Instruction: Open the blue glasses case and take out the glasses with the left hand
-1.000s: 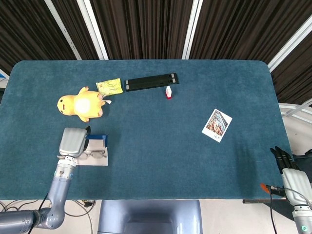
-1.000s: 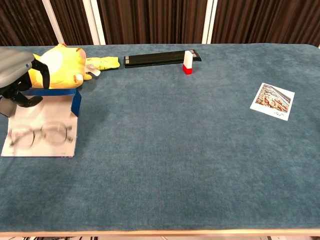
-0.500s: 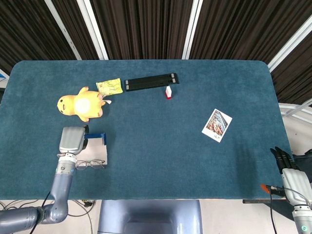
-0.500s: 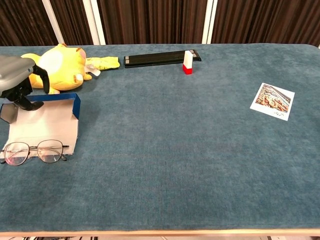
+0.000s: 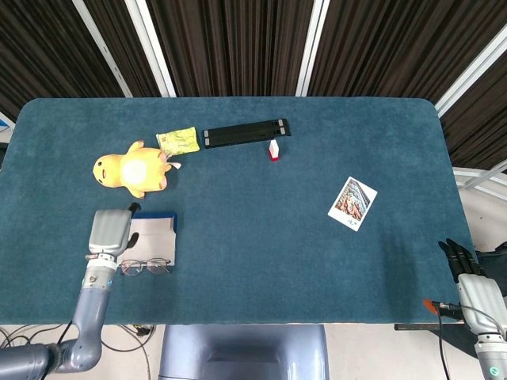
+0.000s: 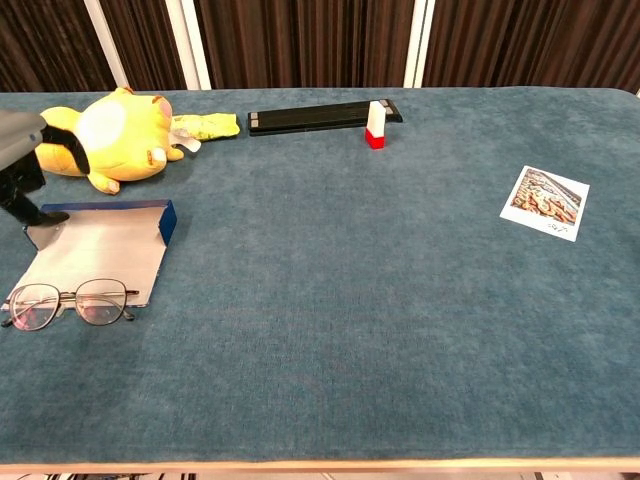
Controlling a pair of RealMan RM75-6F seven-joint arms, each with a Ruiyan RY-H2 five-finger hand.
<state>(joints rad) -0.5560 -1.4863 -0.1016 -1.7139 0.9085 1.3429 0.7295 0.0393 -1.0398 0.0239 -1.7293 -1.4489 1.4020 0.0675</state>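
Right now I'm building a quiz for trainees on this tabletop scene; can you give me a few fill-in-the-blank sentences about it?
1. The glasses lie ____ the open blue glasses case, on the table.
2. The plush toy is coloured ____.
3. The small white block has a ____ base.
4. The left robot hand holds ____.

Missing words: outside; yellow; red; nothing

The left hand (image 6: 22,165) is cut off by the chest view's left edge, its fingers mostly unseen. The right hand (image 5: 469,279) sits partly past the table corner, open and empty.
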